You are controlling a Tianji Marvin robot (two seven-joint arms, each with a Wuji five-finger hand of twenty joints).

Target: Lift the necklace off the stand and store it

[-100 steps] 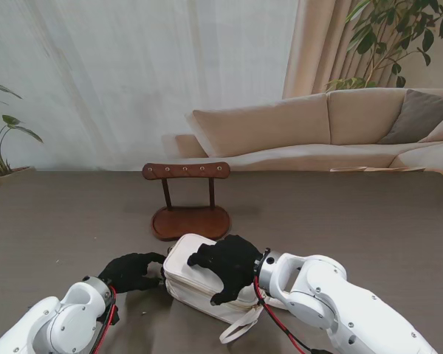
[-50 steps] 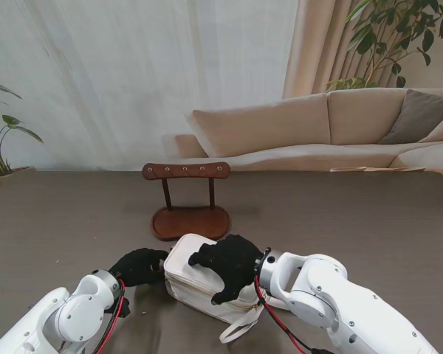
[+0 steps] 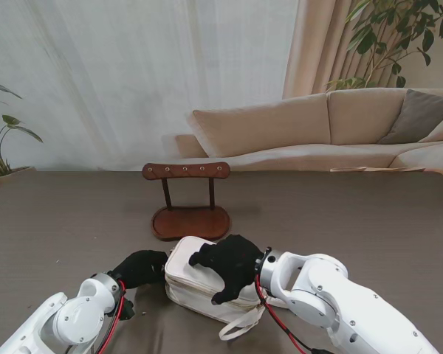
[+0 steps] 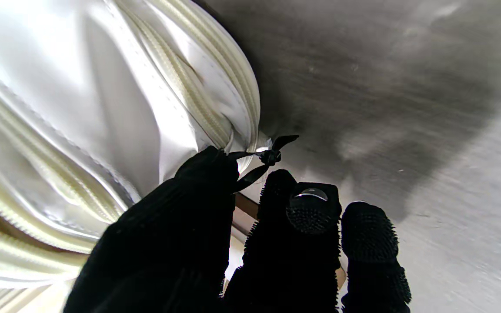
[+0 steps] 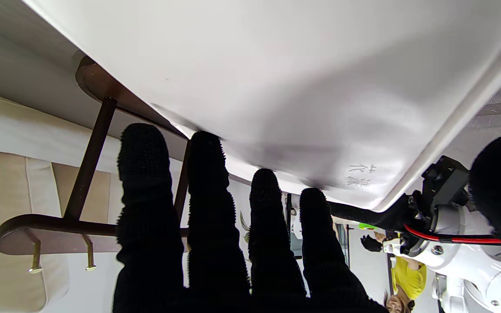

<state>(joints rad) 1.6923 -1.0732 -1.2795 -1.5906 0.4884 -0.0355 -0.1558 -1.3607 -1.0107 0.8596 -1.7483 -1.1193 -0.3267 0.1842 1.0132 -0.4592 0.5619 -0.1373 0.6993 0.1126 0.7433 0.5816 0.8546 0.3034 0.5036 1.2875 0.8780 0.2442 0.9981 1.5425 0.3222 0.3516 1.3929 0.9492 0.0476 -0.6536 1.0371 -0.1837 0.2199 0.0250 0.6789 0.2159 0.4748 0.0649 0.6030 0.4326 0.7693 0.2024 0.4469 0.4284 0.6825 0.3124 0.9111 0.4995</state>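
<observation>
The left hand [image 3: 142, 267] has slid in against the white pouch [image 3: 199, 284], apparently pinching its zipper pull [image 4: 268, 155]. The right hand [image 3: 229, 264] stays pressed flat on top, gripping nothing. Closing seems underway.

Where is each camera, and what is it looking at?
Stand camera: above the shoulders, looking down at the white zipped pouch and brown wooden necklace stand; both arms show.
Left wrist camera: along the black-gloved left hand, at the pouch's zipper.
Right wrist camera: along the right hand resting on the pouch.
All three see the pouch.
</observation>
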